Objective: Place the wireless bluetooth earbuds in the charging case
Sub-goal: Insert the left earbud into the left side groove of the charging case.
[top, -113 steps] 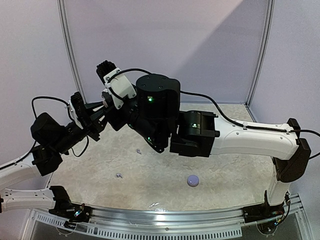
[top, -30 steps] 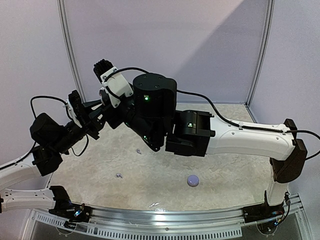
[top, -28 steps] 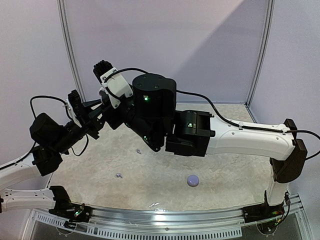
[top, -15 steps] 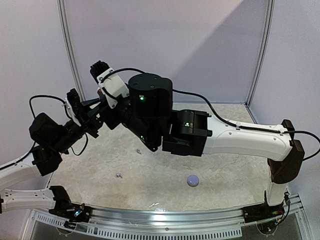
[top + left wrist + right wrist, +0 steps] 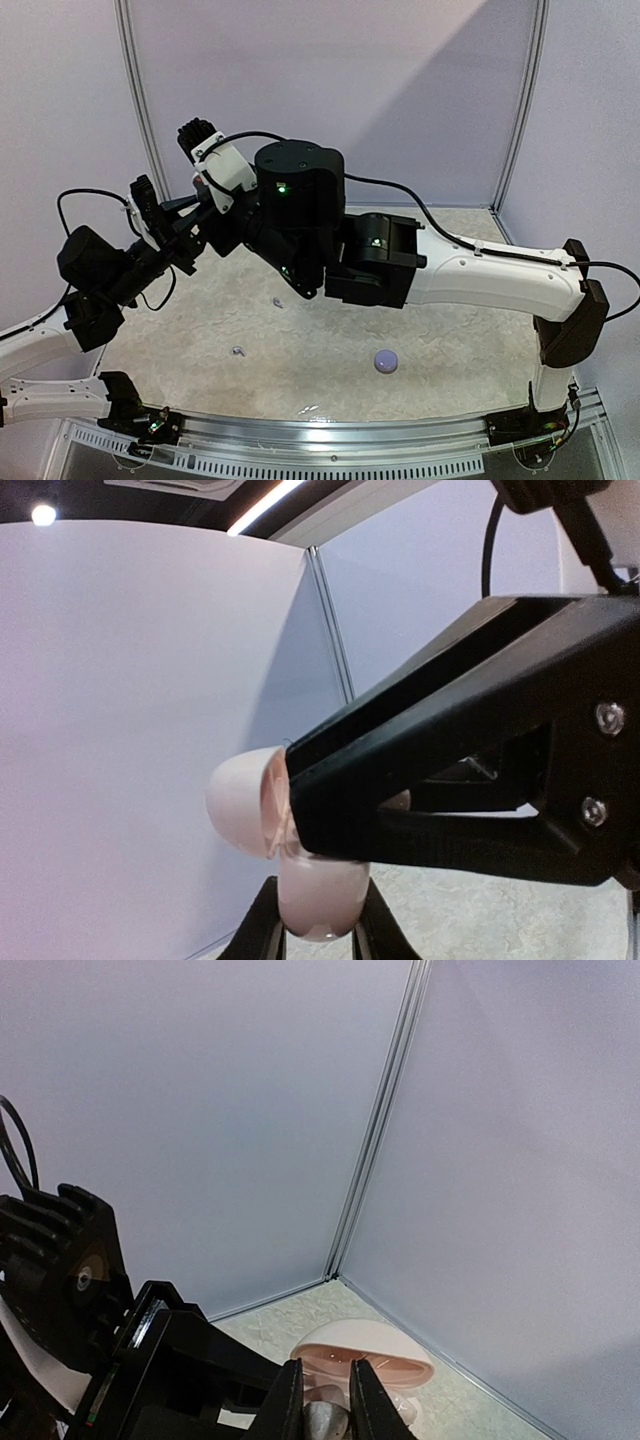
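The charging case [image 5: 240, 802] is smooth plastic (faintly glossy).

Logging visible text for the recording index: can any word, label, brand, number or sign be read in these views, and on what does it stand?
No text can be read in any view.
The case is plain, and no brand or print shows on it.
The arms show no lettering, only green lights, which are not text.
The walls are blank.
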Robot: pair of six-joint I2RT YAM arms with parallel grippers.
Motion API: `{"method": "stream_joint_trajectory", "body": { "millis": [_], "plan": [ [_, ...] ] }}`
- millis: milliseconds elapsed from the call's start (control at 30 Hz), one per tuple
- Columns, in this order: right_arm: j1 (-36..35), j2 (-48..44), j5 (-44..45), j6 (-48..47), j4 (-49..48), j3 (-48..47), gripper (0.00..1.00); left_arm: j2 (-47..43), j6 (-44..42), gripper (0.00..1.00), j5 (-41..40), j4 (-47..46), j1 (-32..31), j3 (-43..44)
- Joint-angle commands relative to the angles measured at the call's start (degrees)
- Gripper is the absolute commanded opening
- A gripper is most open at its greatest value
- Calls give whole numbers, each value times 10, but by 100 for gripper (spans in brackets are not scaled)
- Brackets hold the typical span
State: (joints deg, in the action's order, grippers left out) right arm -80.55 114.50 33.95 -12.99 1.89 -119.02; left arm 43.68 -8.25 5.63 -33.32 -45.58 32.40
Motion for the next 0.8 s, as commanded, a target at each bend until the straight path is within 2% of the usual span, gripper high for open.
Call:
{"method": "stream_joint_trajectory", "body": {
  "millis": [0,167,467,567,767],
  "plan": [
    [10,28,-9,9,59,-9,18,-15,19,0,29,-57,1,8],
    [10,34,-11,16,72,-24,22,-17,53,0,43,-52,2,9],
    [12,35,5,29,87,-27,22,-22,78,0,57,-47,5,8],
    [11,34,1,31,86,-30,28,-22,80,0,63,-42,7,8],
    [12,35,-4,27,82,-43,31,-24,114,0,70,-24,8,9]
  ]
}}
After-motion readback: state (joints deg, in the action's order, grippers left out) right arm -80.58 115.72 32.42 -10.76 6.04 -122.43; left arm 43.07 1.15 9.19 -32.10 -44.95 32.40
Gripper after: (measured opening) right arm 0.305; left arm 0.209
